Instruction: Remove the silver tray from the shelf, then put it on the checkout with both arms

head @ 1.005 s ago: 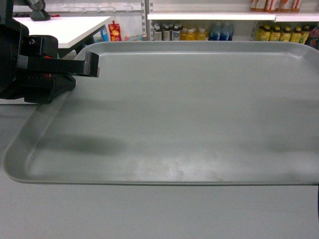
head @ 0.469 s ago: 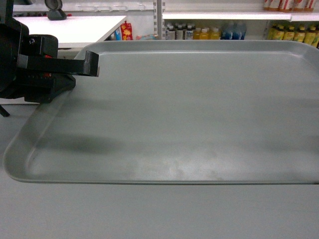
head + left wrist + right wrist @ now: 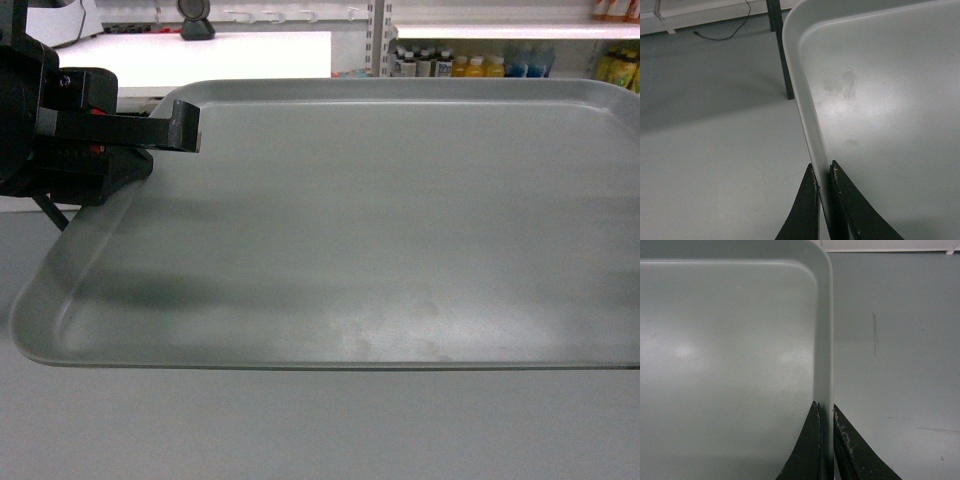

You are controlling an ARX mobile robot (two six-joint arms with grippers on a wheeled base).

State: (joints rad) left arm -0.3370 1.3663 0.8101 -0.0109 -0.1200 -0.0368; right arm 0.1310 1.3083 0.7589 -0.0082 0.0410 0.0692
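Rigidity is what this carry depends on: the silver tray looks stiff and fairly light, but wide and smooth, so I judge it would twist or slip if 1 side lagged. It is held in the air over grey floor, clear of any shelf, filling most of the head view. The left gripper is clamped on the left rim, 1 jaw inside and 1 outside; the right gripper pinches the right rim the same way. Those thin raised rims, on opposite short sides, are the only sensible holds. Nothing lies in the tray. The checkout, with its black scanner, stands far left; bottles fill far shelving.
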